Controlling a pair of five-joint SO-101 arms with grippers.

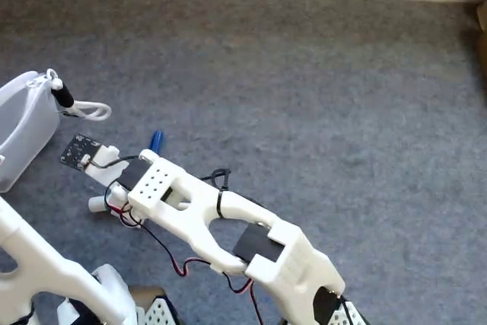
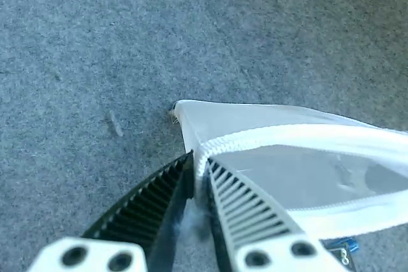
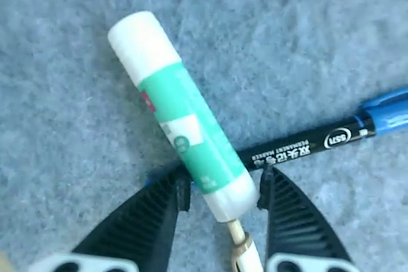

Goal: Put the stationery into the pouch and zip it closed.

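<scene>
The translucent white pouch (image 1: 27, 123) lies at the table's left edge, with a black strap fitting hanging outside at its corner. My left gripper (image 2: 197, 173) is shut on the pouch's (image 2: 299, 164) zip edge near one corner. A white and green glue stick (image 3: 182, 113) lies on the carpet across a black marker (image 3: 299, 149) with a blue cap (image 1: 156, 141). My right gripper (image 3: 221, 189) is open, its fingers close on either side of the glue stick's lower end. A thin beige stick (image 3: 241, 243) shows just beneath it.
Grey carpet covers the whole table (image 1: 327, 97). A white strap loop (image 1: 93, 111) trails from the pouch toward the marker. The right arm (image 1: 228, 222) stretches from the front edge to the left; the left arm's white link (image 1: 34, 256) stands at the front left corner.
</scene>
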